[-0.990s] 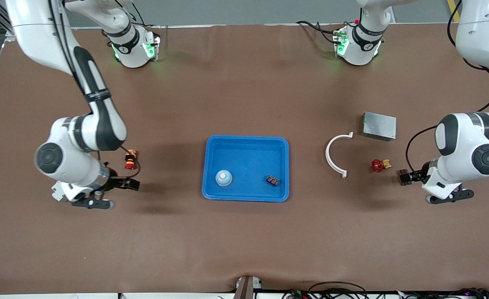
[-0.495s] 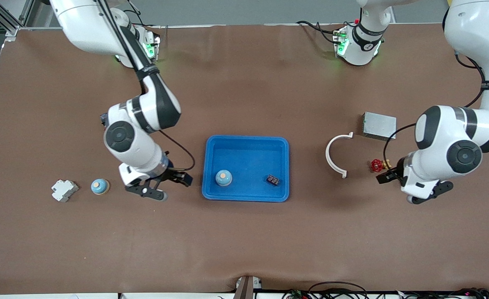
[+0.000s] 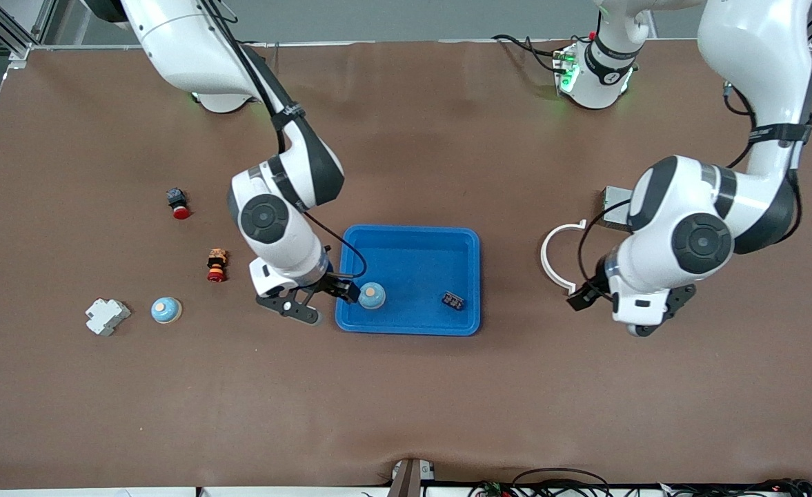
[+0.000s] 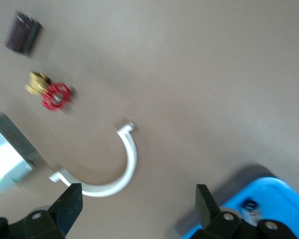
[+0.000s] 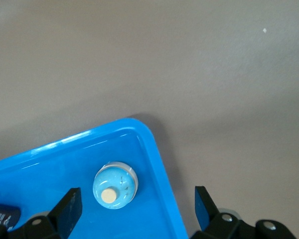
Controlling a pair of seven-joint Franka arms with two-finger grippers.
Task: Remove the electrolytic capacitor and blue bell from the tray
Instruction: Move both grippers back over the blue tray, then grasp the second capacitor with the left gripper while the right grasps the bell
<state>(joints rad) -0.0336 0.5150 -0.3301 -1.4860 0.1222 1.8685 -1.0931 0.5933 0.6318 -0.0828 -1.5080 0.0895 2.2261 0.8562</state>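
Observation:
A blue tray (image 3: 410, 330) sits mid-table. In it are a light-blue bell (image 3: 371, 295) with a tan button and a small dark capacitor (image 3: 453, 299). My right gripper (image 3: 323, 301) is open and empty over the tray's edge at the right arm's end, beside that bell. In the right wrist view the bell (image 5: 114, 185) lies between the open fingers (image 5: 70, 206). My left gripper (image 3: 609, 314) is open and empty over bare table next to a white arc (image 3: 556, 259). A second bell (image 3: 166, 310) sits on the table toward the right arm's end.
A white block (image 3: 107, 316), an orange-red button (image 3: 216, 266) and a red button (image 3: 179, 202) lie toward the right arm's end. A metal box (image 3: 611, 200) is partly hidden by the left arm. The left wrist view shows a red valve (image 4: 55, 94) and a dark block (image 4: 22, 32).
Both arms have swung in toward the tray. The right gripper moved from over the second bell to the tray's edge. The left gripper moved from the valve to beside the white arc.

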